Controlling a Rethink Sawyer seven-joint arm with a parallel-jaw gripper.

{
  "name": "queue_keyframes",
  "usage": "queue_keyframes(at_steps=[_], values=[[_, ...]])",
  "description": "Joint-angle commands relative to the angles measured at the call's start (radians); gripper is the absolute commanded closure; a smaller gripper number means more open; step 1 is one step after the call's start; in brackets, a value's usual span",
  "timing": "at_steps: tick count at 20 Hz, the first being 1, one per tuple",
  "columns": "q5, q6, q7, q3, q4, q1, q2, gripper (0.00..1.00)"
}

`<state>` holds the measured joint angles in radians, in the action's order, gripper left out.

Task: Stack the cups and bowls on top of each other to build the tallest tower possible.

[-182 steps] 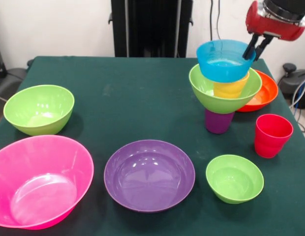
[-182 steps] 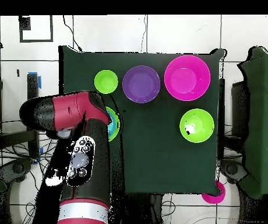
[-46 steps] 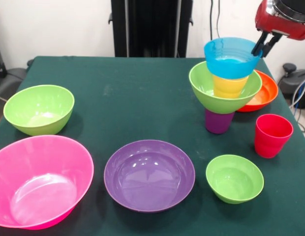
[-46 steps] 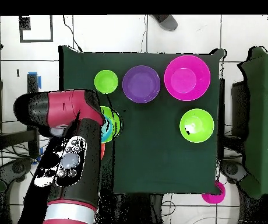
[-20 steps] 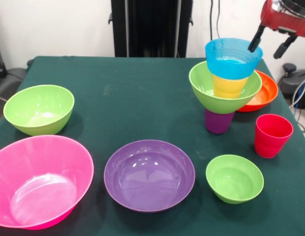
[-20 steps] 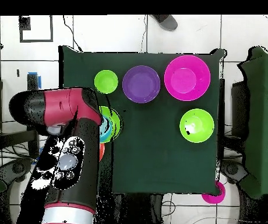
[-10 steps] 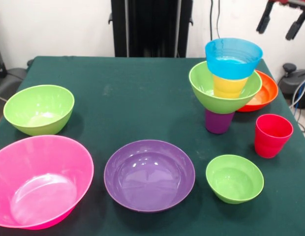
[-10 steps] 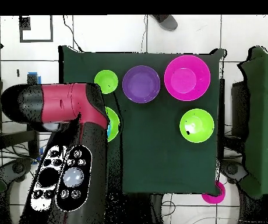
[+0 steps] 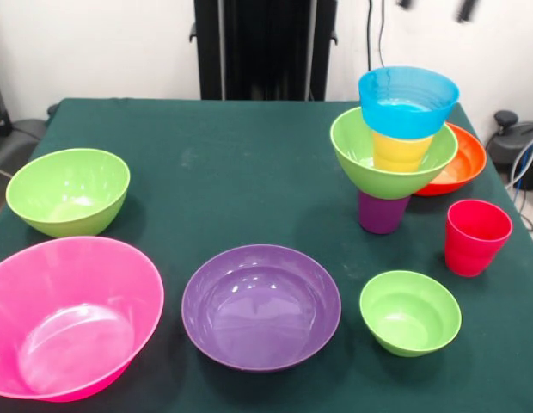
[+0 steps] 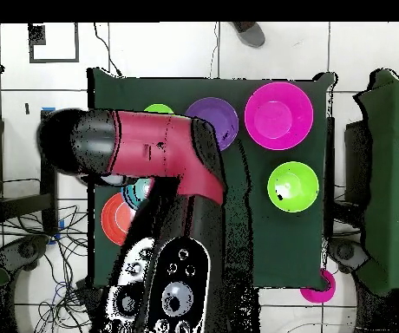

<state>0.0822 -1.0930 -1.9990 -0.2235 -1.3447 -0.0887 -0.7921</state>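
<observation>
Bowls (image 9: 260,305) seven, cups (image 9: 477,237) three, four pieces in the tower (image 9: 395,146); fingers (image 9: 466,10) spread wide, holding nothing.

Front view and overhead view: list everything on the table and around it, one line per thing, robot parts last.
tower: one; purple cup base, lime bowl, yellow cup, blue bowl on top; table's right.
orange-red bowl: one, behind the tower.
red cup: one, right edge.
small lime bowl: one, front right.
purple bowl: one, front centre.
pink bowl: one, front left.
lime bowl: one, left.
table: one, dark green.
arm: red and black, above the table.
pincer: only tips show at the top edge.
</observation>
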Motion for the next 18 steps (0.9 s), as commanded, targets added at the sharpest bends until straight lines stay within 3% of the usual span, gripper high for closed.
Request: queue_keyframes(at_steps=[1, 8, 13, 18], values=[[-0.103, -0.080, 0.398, 0.119, -0.175, 0.156, -0.065, 0.00], [-0.151, -0.017, 0.625, 0.237, -0.230, 0.364, -0.082, 0.00], [-0.148, 0.181, 0.621, 0.319, -0.286, 0.458, -0.033, 0.00], [-0.136, 0.255, 0.511, 0.341, -0.302, 0.481, 0.029, 0.00]])
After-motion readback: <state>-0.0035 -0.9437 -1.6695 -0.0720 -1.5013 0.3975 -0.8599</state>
